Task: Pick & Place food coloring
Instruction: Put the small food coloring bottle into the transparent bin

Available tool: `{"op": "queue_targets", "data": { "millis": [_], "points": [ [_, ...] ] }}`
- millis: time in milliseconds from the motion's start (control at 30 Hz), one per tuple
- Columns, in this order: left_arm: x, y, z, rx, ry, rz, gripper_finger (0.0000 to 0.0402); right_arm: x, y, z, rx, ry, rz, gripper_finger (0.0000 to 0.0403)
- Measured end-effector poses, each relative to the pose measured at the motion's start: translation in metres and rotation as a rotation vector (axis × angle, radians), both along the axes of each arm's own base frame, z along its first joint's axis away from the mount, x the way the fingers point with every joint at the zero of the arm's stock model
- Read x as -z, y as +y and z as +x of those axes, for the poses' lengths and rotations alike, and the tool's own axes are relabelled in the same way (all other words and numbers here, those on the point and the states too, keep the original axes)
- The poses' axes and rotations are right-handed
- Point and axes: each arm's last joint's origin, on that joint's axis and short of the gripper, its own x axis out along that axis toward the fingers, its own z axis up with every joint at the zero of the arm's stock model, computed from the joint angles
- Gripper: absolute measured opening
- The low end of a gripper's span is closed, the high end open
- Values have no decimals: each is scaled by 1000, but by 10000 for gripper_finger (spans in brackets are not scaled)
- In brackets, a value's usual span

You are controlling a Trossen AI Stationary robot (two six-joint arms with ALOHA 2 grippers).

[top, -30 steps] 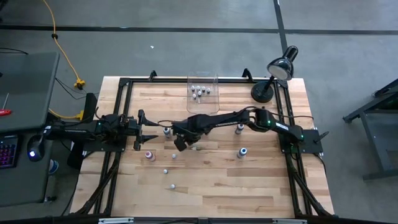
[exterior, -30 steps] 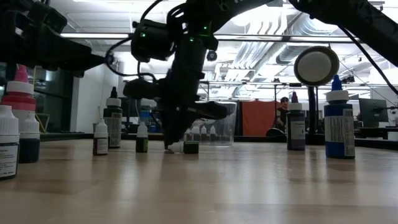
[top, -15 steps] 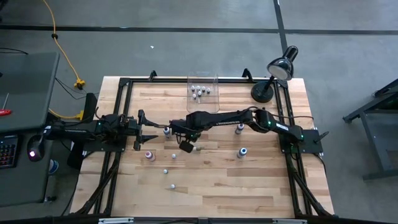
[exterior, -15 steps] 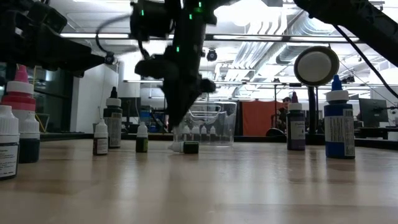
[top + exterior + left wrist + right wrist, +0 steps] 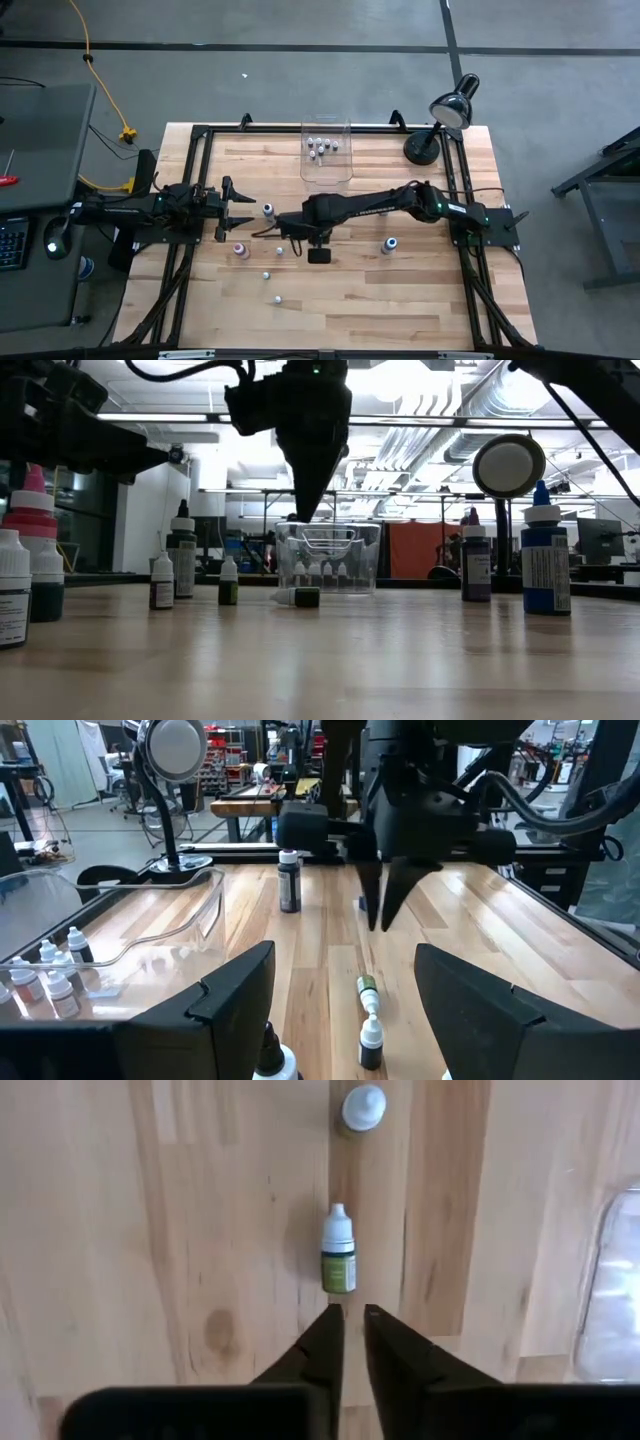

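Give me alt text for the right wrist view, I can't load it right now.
The right gripper points down at the wooden table, its two dark fingers nearly closed and empty, just short of a small green-bodied, white-capped food coloring bottle lying on its side. Another white-capped bottle stands beyond it, and the clear plastic bin shows at the edge.

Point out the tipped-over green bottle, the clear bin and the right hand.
Green bottle (image 5: 338, 1270), right wrist view, on its label.
Clear bin (image 5: 328, 560), low view, front wall.
Right hand (image 5: 352, 1342), right wrist view, between its fingertips.
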Motion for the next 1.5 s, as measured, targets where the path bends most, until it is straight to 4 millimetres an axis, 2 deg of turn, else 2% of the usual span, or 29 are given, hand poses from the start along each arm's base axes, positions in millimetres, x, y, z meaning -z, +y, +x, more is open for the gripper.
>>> {"op": "queue_targets", "data": {
  "millis": [267, 400, 567, 767, 1067, 1500],
  "points": [
    [0, 0, 0, 0, 0, 0, 239, 2, 0, 5, 3, -45, 3, 149],
    [0, 0, 0, 0, 0, 0, 239, 25, 1, 7, -5, -28, 52, 194],
    [0, 0, 0, 0, -1, 0, 239, 49, 2, 10, -8, -55, 68, 229],
    [0, 0, 0, 0, 0, 0, 239, 58, 2, 10, -4, -67, 53, 240],
    [0, 0, 0, 0, -1, 0, 239, 58, -8, 13, 15, -84, 52, 241],
    [0, 0, 0, 0, -1, 0, 239, 67, -7, 14, 14, -61, 55, 235]
  ]
}}
